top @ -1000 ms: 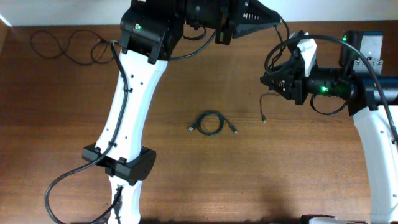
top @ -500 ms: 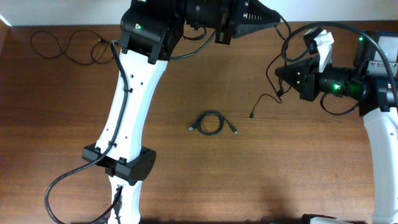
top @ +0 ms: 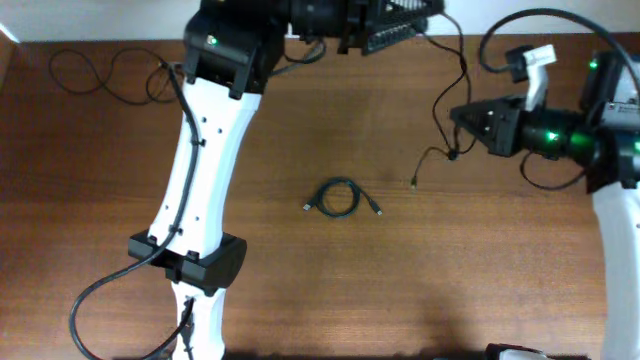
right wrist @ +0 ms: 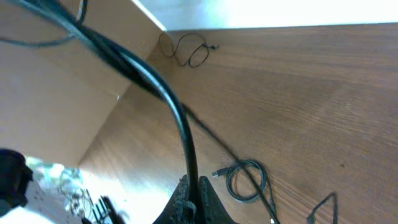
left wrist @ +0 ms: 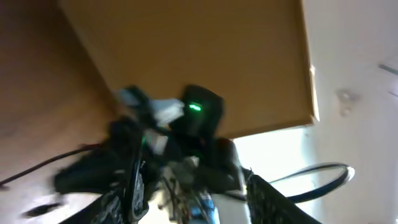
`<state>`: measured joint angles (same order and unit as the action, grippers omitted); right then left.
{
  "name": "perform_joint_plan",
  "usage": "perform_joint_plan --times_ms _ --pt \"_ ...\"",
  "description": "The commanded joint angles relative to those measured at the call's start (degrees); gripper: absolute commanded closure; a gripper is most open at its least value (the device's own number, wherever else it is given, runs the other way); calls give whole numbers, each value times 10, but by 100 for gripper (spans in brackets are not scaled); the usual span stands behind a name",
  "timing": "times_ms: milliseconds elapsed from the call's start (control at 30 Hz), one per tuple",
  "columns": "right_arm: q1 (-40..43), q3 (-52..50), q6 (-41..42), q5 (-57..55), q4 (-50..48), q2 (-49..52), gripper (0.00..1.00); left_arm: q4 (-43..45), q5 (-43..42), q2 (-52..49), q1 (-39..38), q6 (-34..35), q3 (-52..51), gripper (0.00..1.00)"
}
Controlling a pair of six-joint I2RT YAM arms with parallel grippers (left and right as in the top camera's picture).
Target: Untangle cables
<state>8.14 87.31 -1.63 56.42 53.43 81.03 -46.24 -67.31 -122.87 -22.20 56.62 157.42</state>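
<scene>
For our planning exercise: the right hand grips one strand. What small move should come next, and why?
Probably lower the right hand and lay its strand on bare table, away from the coil: the strand's end already hangs clear of it.

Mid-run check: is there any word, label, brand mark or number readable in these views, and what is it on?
No text can be read in any view.
On the white piece on the right arm: no print can be made out.
On the coiled cable: the plugs are too small to show markings.
Left wrist view: blurred, nothing legible.
</scene>
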Motion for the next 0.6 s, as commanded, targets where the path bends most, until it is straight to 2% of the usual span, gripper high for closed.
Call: perform_joint_plan --times_ms 0,33,67,100,167,233,333,400,567 --pt "29 2 43 1 22 -37 96 -49 120 16 25 -114 9 40" --pt "35 2 42 0 34 -41 96 -74 169 16 28 -160 9 36" --pt "44 2 42 -5 52 -47 96 -105 227 16 29 -215 9 25" --pt "48 2 42 -8 63 -49 96 -123 254 16 29 -241 9 18" --pt "55 2 38 -21 78 -50 96 -148 284 16 27 -294 9 8" --pt "54 2 38 -24 84 -49 96 -165 288 16 24 -352 9 3" --pt "54 2 47 -16 88 -49 96 -203 296 16 14 -412 9 0" --pt "54 2 94 -16 81 -49 96 -242 325 16 1 -441 9 0" --pt "54 2 294 -16 40 -49 96 -336 346 16 -36 -509 9 5"
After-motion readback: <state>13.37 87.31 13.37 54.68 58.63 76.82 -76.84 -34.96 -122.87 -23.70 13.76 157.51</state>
